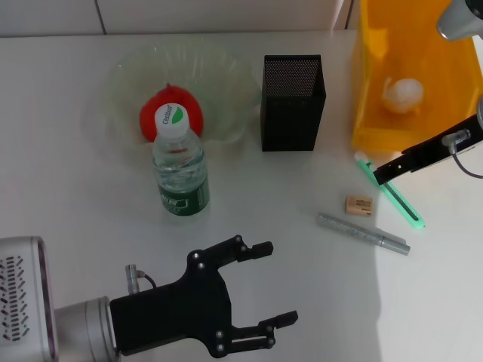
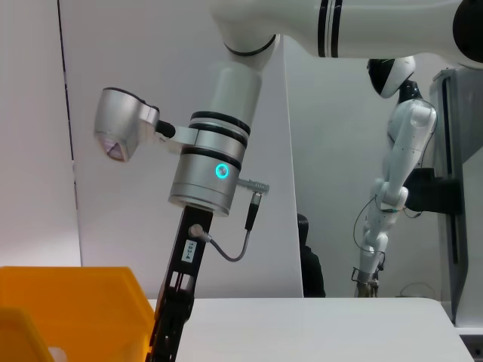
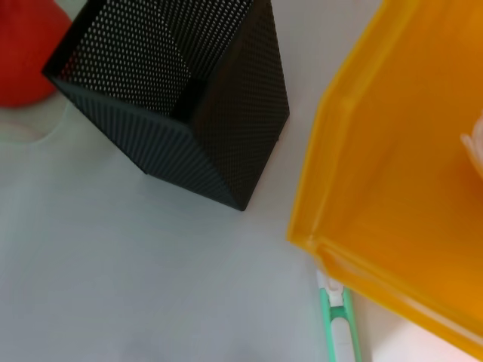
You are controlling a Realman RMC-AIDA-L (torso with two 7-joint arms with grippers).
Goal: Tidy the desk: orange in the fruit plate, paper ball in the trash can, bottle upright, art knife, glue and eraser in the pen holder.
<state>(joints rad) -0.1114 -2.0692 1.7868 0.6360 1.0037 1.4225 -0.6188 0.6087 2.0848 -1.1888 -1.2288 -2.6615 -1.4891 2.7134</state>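
The orange [image 1: 181, 111], a red-orange round fruit, lies in the clear glass fruit plate [image 1: 226, 75] and also shows at the edge of the right wrist view [image 3: 19, 53]. In front of the plate the water bottle [image 1: 179, 170] stands upright. A black mesh pen holder [image 1: 293, 102] [image 3: 181, 98] is beside the yellow trash can [image 1: 423, 128] [image 3: 392, 188], which holds the paper ball [image 1: 402, 96]. The green art knife [image 1: 396, 197] [image 3: 336, 320], tan eraser [image 1: 359, 205] and silver glue stick [image 1: 362, 233] lie on the desk. My right gripper [image 1: 385, 173] hovers over the knife's far end. My left gripper [image 1: 278, 283] is open near the front edge, holding nothing.
The white desk [image 1: 75, 211] ends at a wall behind the plate. In the left wrist view the right arm [image 2: 211, 173] reaches down beside the trash can [image 2: 75, 302].
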